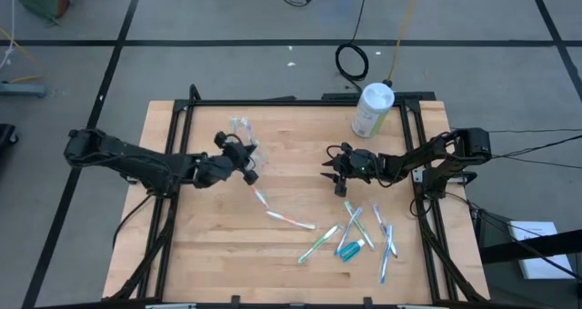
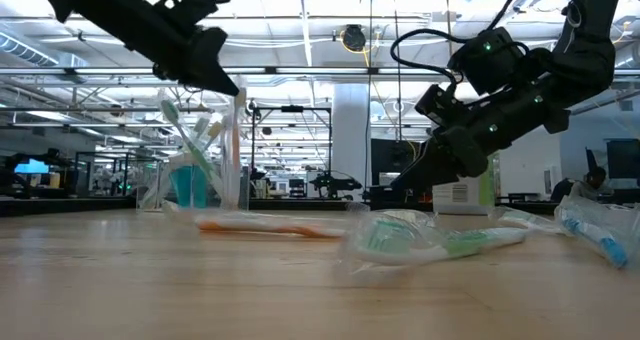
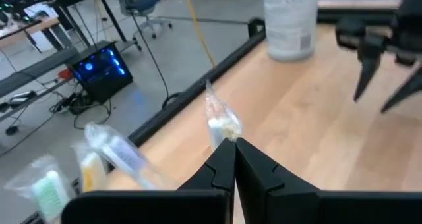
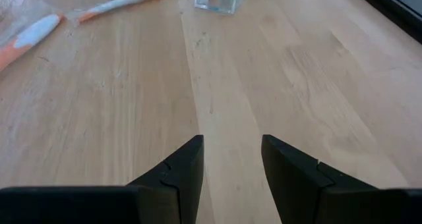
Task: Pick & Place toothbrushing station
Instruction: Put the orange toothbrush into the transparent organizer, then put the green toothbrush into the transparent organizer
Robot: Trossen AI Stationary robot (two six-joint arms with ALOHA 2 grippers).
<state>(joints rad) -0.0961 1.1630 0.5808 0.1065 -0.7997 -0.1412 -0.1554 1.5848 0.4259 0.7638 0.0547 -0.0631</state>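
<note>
1. Nearest the low camera, a pale wrapped toothbrush with a green head (image 2: 420, 242) lies flat on the light wooden table (image 1: 209, 254), its long axis running crosswise.
2. More loose wrapped toothbrushes (image 1: 359, 227) and a small blue toothpaste tube (image 1: 350, 248) lie scattered on the table's near right part, well apart from the small clear plastic cup (image 1: 244, 138).
3. An orange-and-white toothbrush (image 1: 289, 220) and another pale one (image 1: 260, 198) lie between that scatter and the cup.
4. The right gripper (image 1: 340, 171) hovers just above the scatter, fingers spread and empty; by judgement it is the nearer arm for the next brush, which lies just toward the table's near edge from it.
5. The left gripper (image 1: 247, 164) sits beside the cup, its fingers pressed shut on nothing.
6. The cup stands upright, already holding several brushes.
7. Farthest back, a white cylindrical canister with a green label (image 1: 372, 109) stands at the table's far right corner.
</note>
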